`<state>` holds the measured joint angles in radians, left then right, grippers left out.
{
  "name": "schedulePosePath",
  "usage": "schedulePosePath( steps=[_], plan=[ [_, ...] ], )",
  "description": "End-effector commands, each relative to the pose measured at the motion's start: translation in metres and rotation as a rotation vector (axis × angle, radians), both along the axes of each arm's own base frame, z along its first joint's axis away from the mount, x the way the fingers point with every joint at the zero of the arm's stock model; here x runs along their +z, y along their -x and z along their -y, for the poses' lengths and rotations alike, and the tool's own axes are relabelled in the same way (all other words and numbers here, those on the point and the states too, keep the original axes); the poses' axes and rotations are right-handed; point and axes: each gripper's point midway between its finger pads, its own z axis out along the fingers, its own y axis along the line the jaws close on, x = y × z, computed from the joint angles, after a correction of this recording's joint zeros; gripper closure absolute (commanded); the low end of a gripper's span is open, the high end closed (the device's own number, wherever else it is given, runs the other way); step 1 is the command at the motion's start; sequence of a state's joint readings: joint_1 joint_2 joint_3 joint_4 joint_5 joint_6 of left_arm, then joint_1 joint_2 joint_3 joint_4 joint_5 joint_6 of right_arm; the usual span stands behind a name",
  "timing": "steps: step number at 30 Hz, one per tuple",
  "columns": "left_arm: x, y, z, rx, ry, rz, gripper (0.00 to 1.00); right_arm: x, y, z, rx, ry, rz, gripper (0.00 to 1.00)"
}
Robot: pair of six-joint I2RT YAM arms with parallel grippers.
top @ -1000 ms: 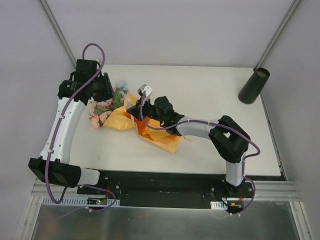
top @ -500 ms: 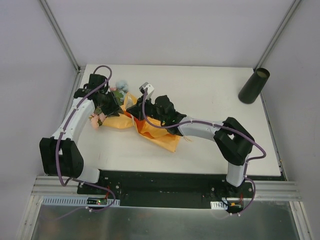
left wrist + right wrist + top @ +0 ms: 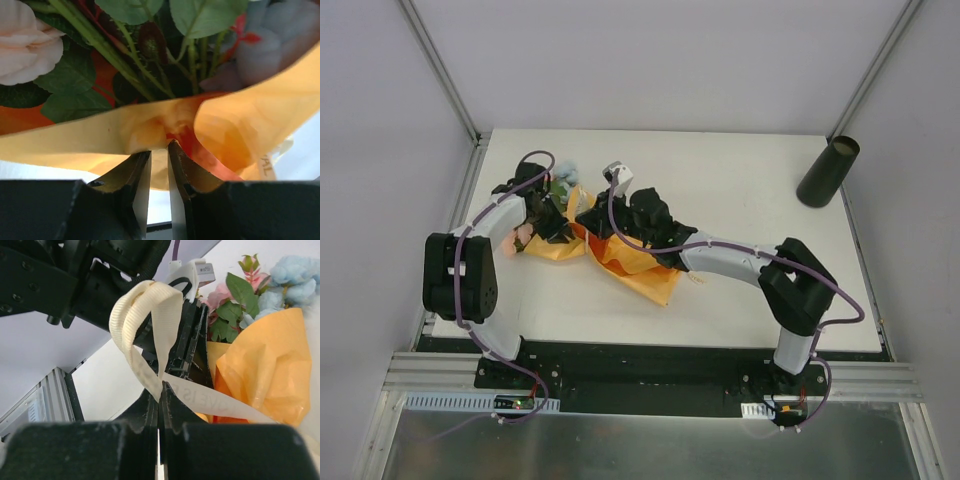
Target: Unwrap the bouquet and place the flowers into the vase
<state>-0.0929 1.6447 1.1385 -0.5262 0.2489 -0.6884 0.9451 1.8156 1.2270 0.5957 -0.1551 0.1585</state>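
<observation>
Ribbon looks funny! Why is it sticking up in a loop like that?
It does look odd. The cream ribbon stands up in a floppy loop because the right gripper has it pinched in its shut jaws. Its tail trails toward the orange-wrapped bouquet.

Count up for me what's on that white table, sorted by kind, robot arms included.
Robot arms: 2
Bouquet: 1
Ribbon: 1
Vase: 1
Total: 5

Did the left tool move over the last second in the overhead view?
Yes. The left tool has shifted away from the far-left corner of the table, rightward and nearer, to the edge of the orange paper.
</observation>
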Motion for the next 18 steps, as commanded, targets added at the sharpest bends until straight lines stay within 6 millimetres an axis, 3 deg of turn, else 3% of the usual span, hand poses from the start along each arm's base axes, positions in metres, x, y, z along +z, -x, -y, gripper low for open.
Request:
schedulePosePath(
  steps=[1,9,14,18],
  plan=[
    [-0.018,0.000,-0.006,0.028,-0.045,-0.021,0.78,0.085,-0.004,0.011,-0.083,-0.157,0.044,1.00],
    [-0.034,0.003,-0.016,0.023,-0.109,-0.051,0.78,0.089,-0.002,0.031,-0.146,-0.176,-0.003,1.00],
    [-0.041,0.003,-0.018,0.018,-0.124,-0.066,0.78,0.112,-0.003,0.049,-0.175,-0.217,-0.035,1.00],
    [-0.044,0.003,-0.019,0.018,-0.130,-0.073,0.78,0.132,-0.012,0.075,-0.266,-0.244,-0.059,1.00]
  ],
)
